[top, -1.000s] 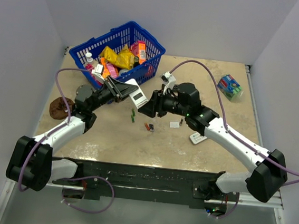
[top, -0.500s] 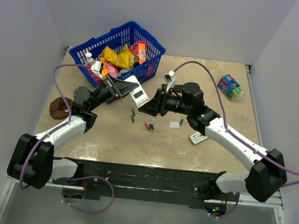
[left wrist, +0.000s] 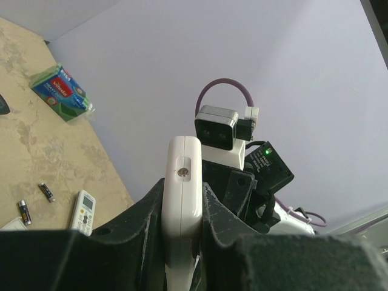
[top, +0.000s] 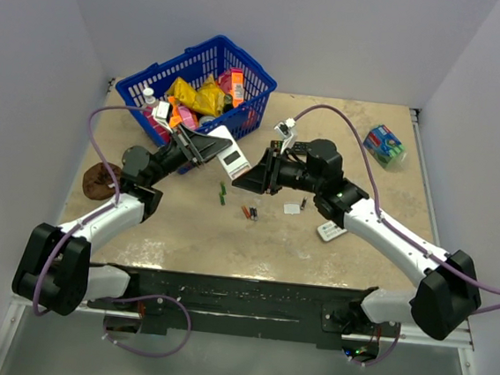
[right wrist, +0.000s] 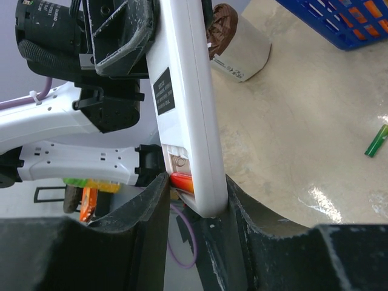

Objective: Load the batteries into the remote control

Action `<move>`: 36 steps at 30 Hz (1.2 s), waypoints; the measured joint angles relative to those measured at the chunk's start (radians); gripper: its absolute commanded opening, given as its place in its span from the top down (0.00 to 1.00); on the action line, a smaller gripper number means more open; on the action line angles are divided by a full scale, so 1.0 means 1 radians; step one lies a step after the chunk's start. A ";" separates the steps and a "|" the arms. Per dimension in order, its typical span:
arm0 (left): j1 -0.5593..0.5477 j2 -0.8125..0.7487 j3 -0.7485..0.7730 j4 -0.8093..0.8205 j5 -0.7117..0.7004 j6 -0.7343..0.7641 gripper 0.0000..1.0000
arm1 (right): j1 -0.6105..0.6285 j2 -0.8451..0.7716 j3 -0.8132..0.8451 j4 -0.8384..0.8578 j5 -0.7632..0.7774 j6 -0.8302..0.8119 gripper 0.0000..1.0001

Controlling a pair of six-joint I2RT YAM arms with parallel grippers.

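Note:
My left gripper (top: 208, 148) is shut on the white remote control (top: 232, 158) and holds it in the air in front of the basket. In the left wrist view the remote (left wrist: 183, 182) stands edge-on between the fingers. My right gripper (top: 251, 179) is shut across the remote's far end (right wrist: 185, 91). One finger presses a red-orange battery (right wrist: 182, 180) against the open battery bay. The other finger lies on the remote's face side. Two green batteries (top: 223, 194), a red and dark pair (top: 249, 212) and one dark battery (top: 302, 205) lie on the table.
A blue basket (top: 154, 79) of packets stands at the back left. A brown object (top: 100, 179) is at the left edge. A white remote with grey buttons (top: 331, 232) and a small white piece (top: 292, 208) lie under the right arm. A sponge pack (top: 384, 145) lies at the back right.
The left gripper has shifted the remote slightly right and up. The right gripper has stayed around its end and turned a little.

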 measured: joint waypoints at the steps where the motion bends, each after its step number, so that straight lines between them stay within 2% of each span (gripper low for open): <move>1: 0.000 0.000 0.000 0.000 0.000 0.001 1.00 | 0.000 0.000 -0.002 0.000 0.001 0.006 0.90; 7: -0.002 -0.008 0.000 -0.029 -0.002 0.026 1.00 | 0.000 -0.012 -0.012 -0.010 0.025 0.041 0.94; 15: -0.006 -0.100 0.016 -0.243 -0.064 0.136 1.00 | -0.004 -0.030 -0.025 -0.025 0.087 0.066 0.99; 24: -0.002 -0.121 0.027 -0.399 -0.119 0.194 1.00 | -0.069 -0.029 -0.026 -0.039 0.194 0.061 0.97; 27: -0.003 -0.122 0.027 -0.409 -0.125 0.194 1.00 | -0.065 -0.023 -0.026 -0.035 0.196 0.059 0.90; 30: -0.006 -0.122 0.027 -0.414 -0.132 0.197 1.00 | -0.065 -0.020 -0.026 -0.031 0.195 0.054 0.77; 31: -0.007 -0.122 0.027 -0.416 -0.133 0.201 1.00 | -0.065 -0.020 -0.026 -0.031 0.194 0.049 0.72; 32: -0.007 -0.122 0.027 -0.417 -0.133 0.205 1.00 | -0.065 -0.020 -0.026 -0.031 0.193 0.039 0.61; 36: -0.010 -0.122 0.027 -0.421 -0.129 0.232 1.00 | -0.066 -0.023 -0.010 -0.089 0.220 -0.031 0.43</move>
